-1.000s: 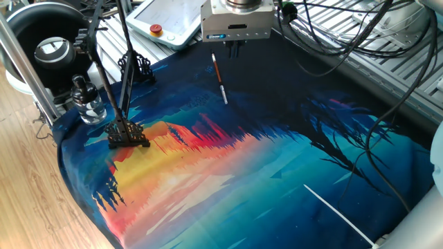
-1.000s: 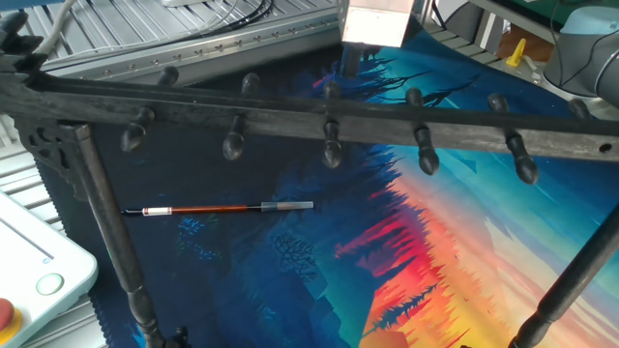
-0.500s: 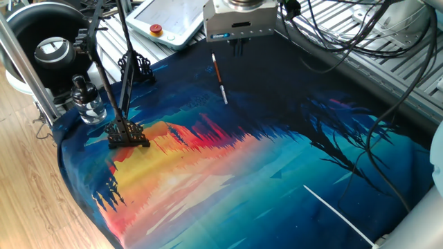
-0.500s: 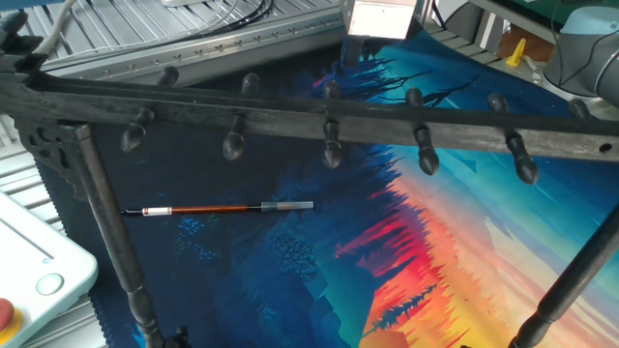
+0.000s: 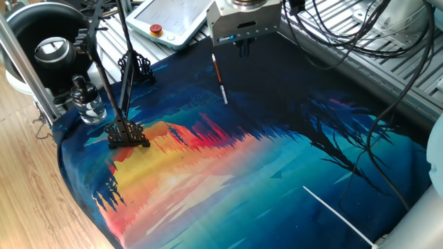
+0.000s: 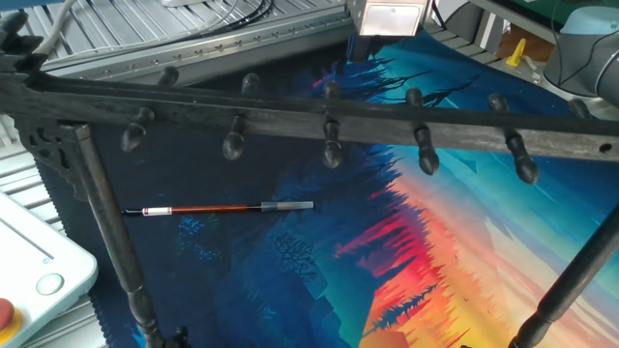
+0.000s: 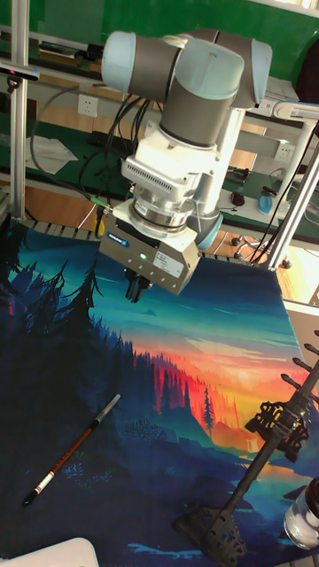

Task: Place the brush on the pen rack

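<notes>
The brush (image 5: 219,77) lies flat on the dark top part of the painted cloth, with a reddish-brown shaft and a pale tip; it also shows as the brush (image 6: 218,208) and the brush (image 7: 71,450). My gripper (image 5: 243,48) hangs in the air to the right of the brush and does not touch it. The dark fingers sit close together with nothing between them, so the gripper (image 7: 135,288) looks shut. The pen rack (image 5: 128,133) is a black ornate stand at the cloth's left edge. Its pegged top bar (image 6: 329,114) crosses the foreground of the other fixed view.
A clear glass bottle (image 5: 86,104) with a black cap stands next to the rack. A long thin white strip sticks out from the robot arm, in front of the cloth in view. A teach pendant (image 5: 169,21) and cables lie behind the gripper.
The gripper has drifted a little to the right and away from the brush. The brush and the rack have not moved.
</notes>
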Robot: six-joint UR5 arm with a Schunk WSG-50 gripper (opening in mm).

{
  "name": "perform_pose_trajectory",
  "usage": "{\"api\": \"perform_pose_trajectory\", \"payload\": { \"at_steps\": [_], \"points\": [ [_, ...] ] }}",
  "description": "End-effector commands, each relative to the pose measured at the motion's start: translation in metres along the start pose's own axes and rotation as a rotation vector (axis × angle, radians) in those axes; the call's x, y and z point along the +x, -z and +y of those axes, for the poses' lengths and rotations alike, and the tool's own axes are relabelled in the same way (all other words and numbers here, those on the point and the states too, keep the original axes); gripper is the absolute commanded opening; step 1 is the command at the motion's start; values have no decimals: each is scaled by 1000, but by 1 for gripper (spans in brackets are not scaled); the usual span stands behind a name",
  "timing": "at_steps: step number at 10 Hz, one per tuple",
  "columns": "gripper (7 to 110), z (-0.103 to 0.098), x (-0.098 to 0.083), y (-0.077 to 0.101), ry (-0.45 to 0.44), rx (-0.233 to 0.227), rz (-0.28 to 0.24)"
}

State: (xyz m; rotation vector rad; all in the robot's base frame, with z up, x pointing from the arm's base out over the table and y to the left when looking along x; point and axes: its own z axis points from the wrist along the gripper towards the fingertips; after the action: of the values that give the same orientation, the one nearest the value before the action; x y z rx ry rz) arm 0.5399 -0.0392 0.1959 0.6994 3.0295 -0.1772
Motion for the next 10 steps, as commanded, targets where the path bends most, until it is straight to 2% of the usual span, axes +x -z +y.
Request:
{"api": "perform_pose_trajectory", "payload": {
  "at_steps": [1,2,4,6,7,8,9,10],
  "points": [
    [7,-16,-27,3,-15,61,-109],
    [7,-11,-33,4,-31,41,-131],
    [7,10,-40,5,-32,-45,-161],
    [7,19,-40,5,-21,-83,-160],
    [7,21,-40,5,-69,-94,-159],
    [7,16,-41,5,-149,-80,-160],
    [7,17,-42,5,-181,-85,-161],
    [7,17,-45,6,-177,-87,-173]
  ]
}}
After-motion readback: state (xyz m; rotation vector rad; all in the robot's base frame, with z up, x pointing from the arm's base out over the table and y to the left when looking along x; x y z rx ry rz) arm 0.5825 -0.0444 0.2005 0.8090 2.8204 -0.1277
